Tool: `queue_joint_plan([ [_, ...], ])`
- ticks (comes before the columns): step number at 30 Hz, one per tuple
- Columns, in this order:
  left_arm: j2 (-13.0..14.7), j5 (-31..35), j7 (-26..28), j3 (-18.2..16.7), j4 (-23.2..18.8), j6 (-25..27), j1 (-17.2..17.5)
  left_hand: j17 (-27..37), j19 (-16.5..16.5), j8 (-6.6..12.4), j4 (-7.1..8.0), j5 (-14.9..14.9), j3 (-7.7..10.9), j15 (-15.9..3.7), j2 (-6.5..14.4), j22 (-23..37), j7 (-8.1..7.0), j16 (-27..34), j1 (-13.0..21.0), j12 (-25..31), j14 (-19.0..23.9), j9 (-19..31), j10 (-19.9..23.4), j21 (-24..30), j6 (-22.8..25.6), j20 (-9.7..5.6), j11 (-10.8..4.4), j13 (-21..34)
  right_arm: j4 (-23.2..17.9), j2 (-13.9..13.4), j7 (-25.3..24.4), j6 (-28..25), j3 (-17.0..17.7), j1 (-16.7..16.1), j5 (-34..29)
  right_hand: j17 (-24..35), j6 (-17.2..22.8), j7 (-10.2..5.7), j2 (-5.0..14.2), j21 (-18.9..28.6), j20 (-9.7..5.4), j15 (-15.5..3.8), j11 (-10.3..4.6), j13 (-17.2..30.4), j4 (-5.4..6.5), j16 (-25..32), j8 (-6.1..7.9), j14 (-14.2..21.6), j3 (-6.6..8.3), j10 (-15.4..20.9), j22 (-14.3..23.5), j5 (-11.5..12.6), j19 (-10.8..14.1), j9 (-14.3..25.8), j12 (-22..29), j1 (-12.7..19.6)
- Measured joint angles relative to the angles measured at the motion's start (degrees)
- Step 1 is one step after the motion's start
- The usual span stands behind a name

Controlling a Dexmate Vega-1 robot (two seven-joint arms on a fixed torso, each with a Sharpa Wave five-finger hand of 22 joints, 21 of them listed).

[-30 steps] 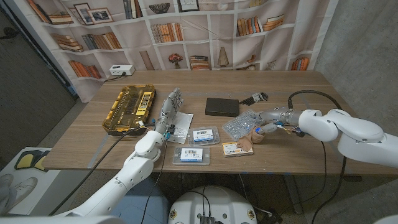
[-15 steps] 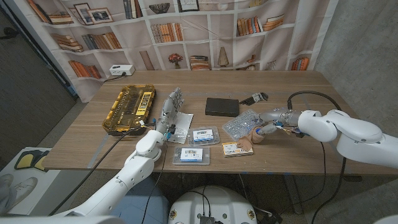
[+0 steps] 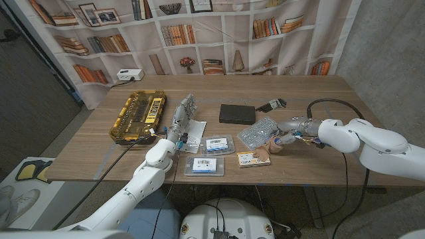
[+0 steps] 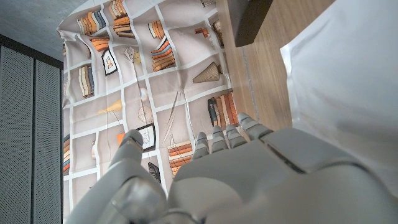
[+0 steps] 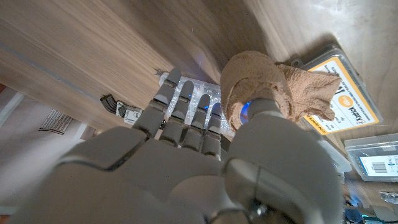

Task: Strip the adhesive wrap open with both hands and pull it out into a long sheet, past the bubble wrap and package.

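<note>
I am working the right hand [image 3: 287, 136] at the tan, crumpled roll of adhesive wrap [image 5: 261, 84], which is sitting toward the right half of the wooden table [image 3: 312, 89], just beside the clear bubble wrap sheet [image 3: 259, 131] and touching the corner of the flat orange-labelled package [image 3: 252, 159]. In the right wrist view I am seeing the thumb pressed against the wrap with the other fingers [image 5: 186, 115] extended past it; whether they are closing on it from the far side I cannot tell, so I am not calling it a firm hold.

The wrap is looking soft, light and fabric-like, with a loose ragged flap [image 5: 311, 84] lying over the package label. I am judging that it will cling to itself and stretch rather than slide, so one hand needs to pin the roll's body while the other pinches that free flap and peels. Being so light, it could lift or drag the package along.

My left hand [image 3: 181, 118] is standing with fingers apart, holding nothing, over a white paper sheet [image 3: 193, 132] near the yellow and black tool case [image 3: 137, 116], well apart from the wrap. It needs to cross over before any two-handed pull.
</note>
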Motion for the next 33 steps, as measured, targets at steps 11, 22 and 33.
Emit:
queue_joint_plan([
  [11, -0.1, 0.2, 0.1, 0.2, 0.0, 0.2, -0.2, 0.0, 0.0, 0.00, 0.00, 0.0, 0.00, 0.00, 0.0, 0.0, 0.00, 0.0, 0.0, 0.0, 0.0, 0.0, 0.0, 0.0, 0.0, 0.00, 0.00, 0.0, 0.6, -0.1, -0.4, 0.7, -0.1, -0.2, 0.1, 2.1, 1.1, 0.29, -0.13, 2.4, -1.37, -0.25, -0.64, 0.8, 0.00, 3.0, 0.00, 6.3, 0.00, 2.7, 0.3, 0.0, 5.0, 0.0, 2.0, 1.0],
  [22, -0.3, 0.3, 0.2, 0.5, 0.0, 0.5, -0.4, 0.0, 0.0, 0.00, 0.00, 0.0, 0.00, 0.00, 0.0, 0.0, 0.00, 0.0, 0.0, 0.0, 0.0, 0.0, 0.0, 0.0, 0.0, 0.00, 0.00, 0.0, 1.2, 0.2, -0.4, 1.3, -0.4, -0.1, 0.2, 3.4, 5.9, -0.37, -0.08, 2.7, -1.75, -0.33, -1.76, 1.2, -0.24, 3.3, 0.88, 8.8, 0.24, 7.6, 0.5, 0.0, 5.3, -0.2, 4.3, 2.5],
  [33, -0.4, 0.4, 0.2, 0.6, 0.1, 0.6, -0.5, 0.0, 0.0, 0.00, 0.00, 0.0, 0.00, 0.00, 0.0, 0.0, 0.00, 0.0, 0.0, 0.0, 0.0, 0.0, 0.0, 0.0, 0.0, 0.00, 0.00, 0.0, 1.6, 0.9, -0.2, 1.6, -0.9, 0.3, -0.3, 5.4, 9.2, -1.03, 0.04, 3.2, -1.76, -0.80, -2.05, 1.1, -0.47, 5.2, 1.40, 14.5, 0.96, 13.5, 0.8, 0.0, 5.8, -0.3, 6.3, 4.5],
])
